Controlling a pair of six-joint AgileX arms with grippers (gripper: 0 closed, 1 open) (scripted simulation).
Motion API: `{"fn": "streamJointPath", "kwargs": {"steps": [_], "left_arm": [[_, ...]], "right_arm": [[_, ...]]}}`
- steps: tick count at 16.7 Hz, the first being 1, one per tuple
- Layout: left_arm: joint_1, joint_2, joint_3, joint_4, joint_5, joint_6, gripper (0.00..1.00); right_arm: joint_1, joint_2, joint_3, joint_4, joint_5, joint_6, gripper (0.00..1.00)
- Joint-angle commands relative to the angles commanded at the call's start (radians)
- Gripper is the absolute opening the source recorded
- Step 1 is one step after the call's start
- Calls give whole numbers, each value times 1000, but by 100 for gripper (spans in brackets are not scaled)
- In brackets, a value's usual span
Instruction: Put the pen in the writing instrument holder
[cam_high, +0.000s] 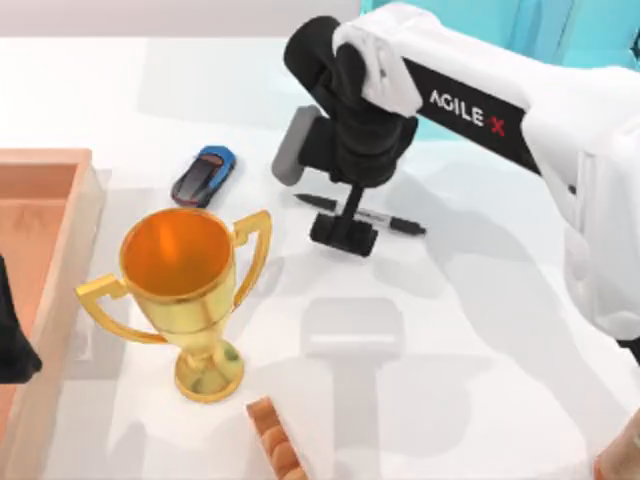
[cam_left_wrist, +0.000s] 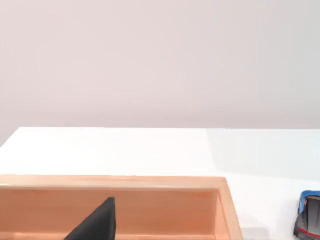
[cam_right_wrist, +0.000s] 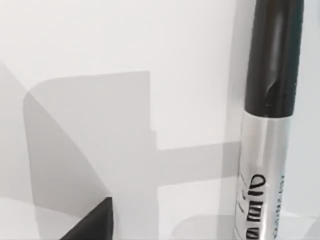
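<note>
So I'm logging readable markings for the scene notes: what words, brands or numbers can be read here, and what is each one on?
"AGILE X", white letters with a red X, on the black panel of the white right arm.
Small black print on the slim white-grey pen with black cap: too blurred to read.
No text shows on the blue toy car, gold trophy cup or wooden tray.

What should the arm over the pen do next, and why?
Probably ease the right gripper straight down and close on the pen. The pen lies flat on the table, and the gripper sits right over its middle.
</note>
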Motion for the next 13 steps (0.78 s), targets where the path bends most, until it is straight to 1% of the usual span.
{"fn": "streamJointPath", "kwargs": {"steps": [2, 13], "left_arm": [[0, 0, 0, 0, 0, 0, 100], [0, 0, 0, 0, 0, 0, 100]], "right_arm": [[0, 0, 0, 0, 0, 0, 100], [0, 0, 0, 0, 0, 0, 17]]}}
